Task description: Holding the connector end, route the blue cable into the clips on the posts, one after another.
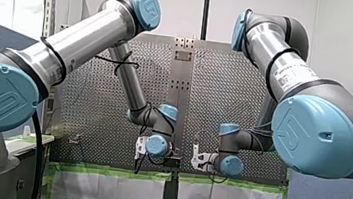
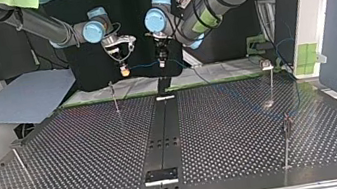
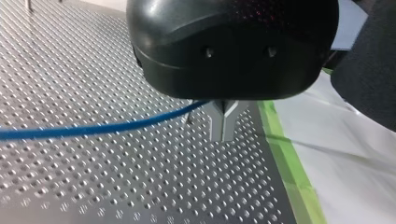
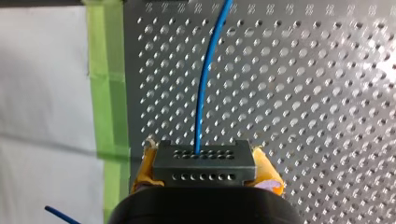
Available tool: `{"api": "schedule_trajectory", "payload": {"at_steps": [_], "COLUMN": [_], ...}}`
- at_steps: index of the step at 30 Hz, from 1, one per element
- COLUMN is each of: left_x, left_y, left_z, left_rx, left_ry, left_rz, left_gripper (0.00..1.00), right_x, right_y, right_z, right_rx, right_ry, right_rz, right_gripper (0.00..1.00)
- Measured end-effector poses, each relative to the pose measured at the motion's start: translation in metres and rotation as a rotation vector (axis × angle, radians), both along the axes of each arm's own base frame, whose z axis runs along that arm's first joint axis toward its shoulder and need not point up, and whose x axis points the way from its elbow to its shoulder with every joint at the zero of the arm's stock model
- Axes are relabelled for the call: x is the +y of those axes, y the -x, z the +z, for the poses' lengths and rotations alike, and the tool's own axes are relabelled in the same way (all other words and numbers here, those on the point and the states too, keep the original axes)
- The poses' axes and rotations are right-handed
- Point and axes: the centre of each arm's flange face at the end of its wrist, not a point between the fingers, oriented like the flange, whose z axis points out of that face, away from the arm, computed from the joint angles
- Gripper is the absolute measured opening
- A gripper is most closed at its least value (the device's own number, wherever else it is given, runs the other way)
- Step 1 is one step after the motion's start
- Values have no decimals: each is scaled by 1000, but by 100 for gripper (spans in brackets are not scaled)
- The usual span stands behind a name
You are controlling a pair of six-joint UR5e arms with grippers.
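Observation:
In the right wrist view my right gripper (image 4: 204,156) has its yellow pads shut on a dark grey connector block (image 4: 204,169). The blue cable (image 4: 205,88) leaves the block and runs ahead over the perforated table (image 4: 303,93). My left gripper (image 3: 224,133) has its metal fingers shut on the blue cable (image 3: 93,128), which trails off to one side. In the top view both grippers hang over the far table edge, my right gripper (image 2: 125,70) at the left and my left gripper (image 2: 162,63) beside it. A short span of cable (image 2: 144,65) joins them.
Thin posts stand on the table: one (image 2: 114,96) under my right gripper, one with a clip (image 2: 267,64) at the top view's right, another (image 2: 287,140) nearer the camera, and a leaning one (image 2: 20,164) at the left. Green tape (image 3: 289,163) and white sheeting border the table.

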Motion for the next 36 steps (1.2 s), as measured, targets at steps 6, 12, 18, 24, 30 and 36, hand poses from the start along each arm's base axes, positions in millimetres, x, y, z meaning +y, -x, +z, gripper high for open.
{"api": "schedule_trajectory", "payload": {"at_steps": [6,12,18,24,30,36], "left_x": [-12,-23,-38,-54,-73,-97], "left_y": [7,11,8,13,15,29], "left_z": [2,5,2,-15,-20,-37], "left_rx": [-27,-49,-47,-17,-6,13], "left_ry": [30,61,68,33,23,-2], "left_rz": [-16,-36,-51,-54,-63,-85], "left_gripper": [0,0,0,0,0,0], "right_x": [-1,-3,-7,-5,-8,-22], "right_y": [15,32,46,69,97,125], "right_z": [-3,-5,-7,-12,-16,-18], "right_rx": [-12,-27,-34,-31,-18,-9], "right_ry": [28,55,67,58,40,33], "right_rz": [-14,-26,-23,-40,-42,-84], "right_gripper": [0,0,0,0,0,0]}}
